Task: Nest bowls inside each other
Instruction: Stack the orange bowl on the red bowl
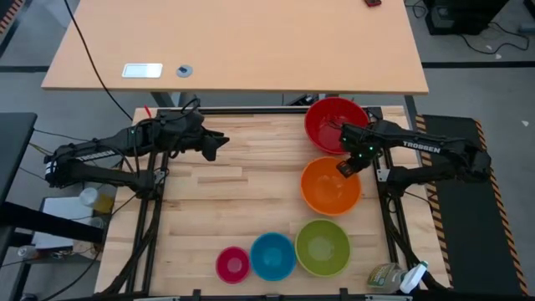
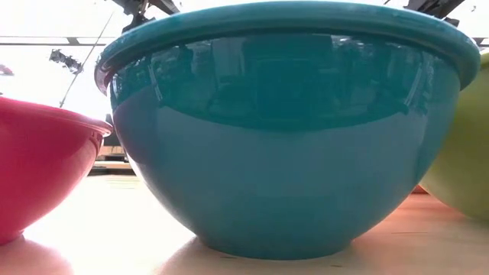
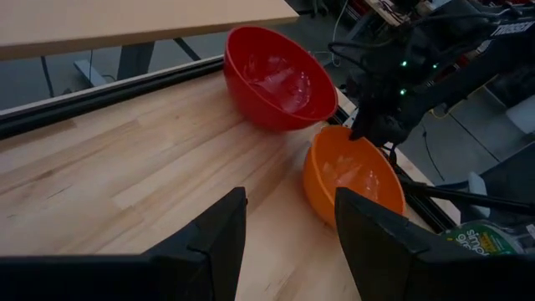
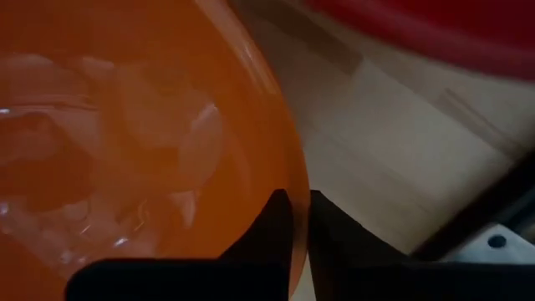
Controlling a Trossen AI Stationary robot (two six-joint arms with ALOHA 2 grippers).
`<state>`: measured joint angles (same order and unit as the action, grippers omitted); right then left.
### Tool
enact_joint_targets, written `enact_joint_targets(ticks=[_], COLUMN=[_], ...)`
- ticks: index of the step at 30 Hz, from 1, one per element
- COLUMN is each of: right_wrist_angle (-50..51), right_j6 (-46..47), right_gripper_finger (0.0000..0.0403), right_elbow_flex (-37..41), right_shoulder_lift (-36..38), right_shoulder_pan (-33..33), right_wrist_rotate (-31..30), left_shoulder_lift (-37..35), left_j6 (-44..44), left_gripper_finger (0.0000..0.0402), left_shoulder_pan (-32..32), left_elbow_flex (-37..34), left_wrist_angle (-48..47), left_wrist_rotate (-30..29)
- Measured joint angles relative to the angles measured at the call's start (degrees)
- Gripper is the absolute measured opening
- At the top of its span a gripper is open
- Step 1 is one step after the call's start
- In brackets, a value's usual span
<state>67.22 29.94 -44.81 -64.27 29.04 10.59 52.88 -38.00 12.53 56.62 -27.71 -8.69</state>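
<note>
A light wooden desk [image 1: 251, 46] stands beyond the butcher-block worktable [image 1: 242, 209], carrying a white rectangular device [image 1: 142, 71] and, just beside it, a small grey ring [image 1: 185, 70], while a green-labelled spray bottle [image 1: 415, 278] is on the worktable's near right corner.

The high view looks down at a slant on the counter [image 1: 226, 201]. The low view sits at counter height, pressed close to the blue bowl [image 2: 286, 130]. Both wrist views share the orange bowl [image 3: 351, 180].
</note>
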Motion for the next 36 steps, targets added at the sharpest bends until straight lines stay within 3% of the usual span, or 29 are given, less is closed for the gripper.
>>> enact_joint_targets(ticks=[10,20,27,36], right_wrist_angle=[-3.9,-9.6,-17.5,-26.6], right_j6=[1.4,3.8,6.6,10.5], right_gripper_finger=[0.0021,0.0021,0.002,0.002], right_elbow_flex=[-5.7,-6.5,-6.6,-6.6], right_shoulder_lift=[0.0,0.0,0.2,4.6], right_shoulder_pan=[0.0,-0.2,-0.7,6.7], right_wrist_rotate=[3.8,4.7,8.8,9.8], left_shoulder_lift=[0.0,0.0,0.0,0.0], left_j6=[0.0,0.1,0.0,-1.6], left_gripper_finger=[0.0185,0.0185,0.0185,0.0185], left_shoulder_pan=[0.0,0.0,0.0,0.0], left_elbow_flex=[0.0,0.0,0.0,0.0], left_wrist_angle=[0.0,0.0,0.0,0.1], left_wrist_rotate=[0.0,0.0,0.0,0.0])
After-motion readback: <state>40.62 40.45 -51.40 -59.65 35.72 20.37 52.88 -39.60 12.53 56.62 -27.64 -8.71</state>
